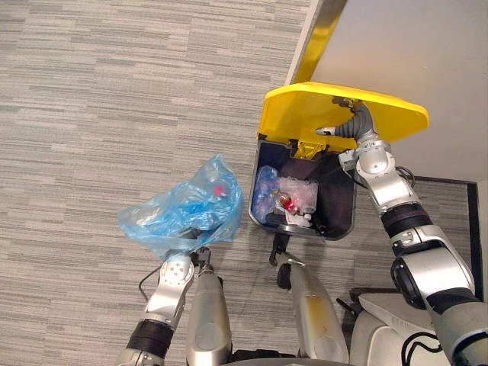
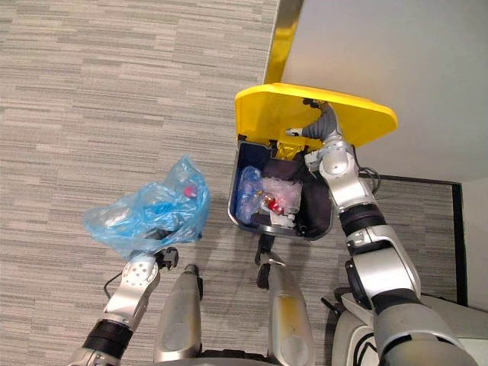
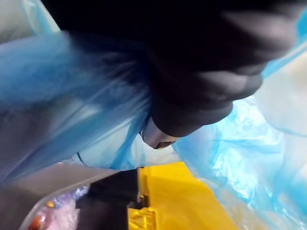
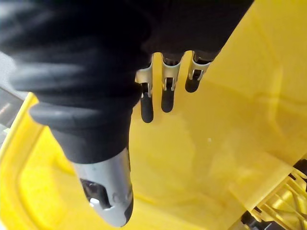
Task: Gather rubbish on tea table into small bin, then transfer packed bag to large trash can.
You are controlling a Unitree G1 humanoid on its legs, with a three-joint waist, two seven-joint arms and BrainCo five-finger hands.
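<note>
Right hand (image 1: 345, 128) is up against the underside of the yellow lid (image 1: 305, 107), fingers fairly straight and flat on the plastic, propping it open; I hold nothing in it. The big trash can (image 1: 343, 206) stands against the pale wall (image 1: 412, 46) on grey carpet (image 1: 91, 91), its mouth fully exposed to me.

As I judge it, the tea-table part is done: the rubbish is packed in a blue bag (image 1: 183, 210), which hangs from my left hand (image 1: 177, 271), fingers curled into the gathered plastic at its neck. The bag sits just beside the can on my left, clear of its rim and not yet over the opening. What is left is the last leg: swing the bag across, lower it in, let go, then let the lid down.

Inside the can there is already a pile of clear and blue wrappers (image 1: 293, 194), so the bag will land on top rather than drop deep. A small red item (image 1: 219, 189) shows through the bag's skin.

In the way: the near rim, which the puffed-out bag must clear, and the lid, which drops if I ease off.
</note>
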